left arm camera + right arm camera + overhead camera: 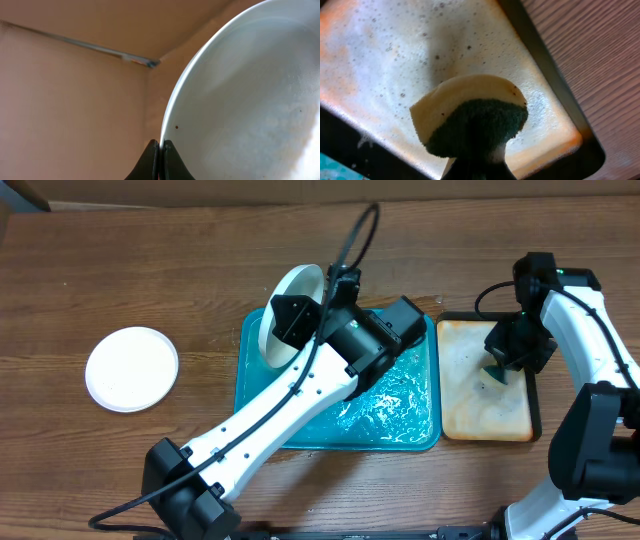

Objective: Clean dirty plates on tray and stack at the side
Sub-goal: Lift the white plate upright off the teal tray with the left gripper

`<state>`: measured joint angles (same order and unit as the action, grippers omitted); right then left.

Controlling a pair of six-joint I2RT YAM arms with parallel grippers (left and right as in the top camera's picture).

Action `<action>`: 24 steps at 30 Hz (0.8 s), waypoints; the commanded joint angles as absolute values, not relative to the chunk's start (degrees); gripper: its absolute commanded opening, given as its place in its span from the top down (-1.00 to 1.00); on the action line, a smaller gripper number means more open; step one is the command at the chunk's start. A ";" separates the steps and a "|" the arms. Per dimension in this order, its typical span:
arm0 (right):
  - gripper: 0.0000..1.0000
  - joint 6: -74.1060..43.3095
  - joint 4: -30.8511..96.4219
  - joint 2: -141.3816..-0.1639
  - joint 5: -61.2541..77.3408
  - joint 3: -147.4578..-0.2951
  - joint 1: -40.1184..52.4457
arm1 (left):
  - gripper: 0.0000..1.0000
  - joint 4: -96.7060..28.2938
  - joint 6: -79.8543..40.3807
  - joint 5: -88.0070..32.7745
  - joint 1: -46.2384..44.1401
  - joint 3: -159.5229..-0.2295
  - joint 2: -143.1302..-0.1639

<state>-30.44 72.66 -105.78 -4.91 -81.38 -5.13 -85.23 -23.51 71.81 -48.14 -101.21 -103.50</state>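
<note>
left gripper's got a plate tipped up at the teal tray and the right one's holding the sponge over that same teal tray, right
No. The right gripper holds the sponge over the black-rimmed tray with the foamy cream inside, not the teal tray; the right wrist view shows it. The left gripper does hold the plate tipped up at the teal tray.

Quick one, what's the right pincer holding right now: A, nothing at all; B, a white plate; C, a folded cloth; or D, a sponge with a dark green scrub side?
D: the right pincer is shut on a yellow sponge with a dark green scrub side, over the soapy black-rimmed tray.
</note>
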 commanded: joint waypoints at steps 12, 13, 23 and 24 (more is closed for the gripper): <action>0.92 -31.33 72.05 -105.23 -4.34 -81.25 -5.34 | 0.92 -84.53 -19.62 79.02 -49.19 -102.83 -103.48; 0.92 -31.33 72.05 -105.23 -4.34 -81.25 -5.34 | 0.92 -84.55 -19.62 79.02 -49.21 -102.83 -103.48; 0.92 -31.33 72.05 -105.23 -4.14 -81.25 -5.34 | 0.92 -84.55 -19.25 79.00 -49.21 -102.83 -103.48; 0.92 -31.33 72.05 -105.23 -4.14 -81.25 -5.34 | 0.92 -84.55 -19.27 78.98 -49.21 -102.83 -103.48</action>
<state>-30.89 72.18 -105.78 -4.45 -81.34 -5.37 -84.64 -19.49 76.60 -48.77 -101.21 -103.50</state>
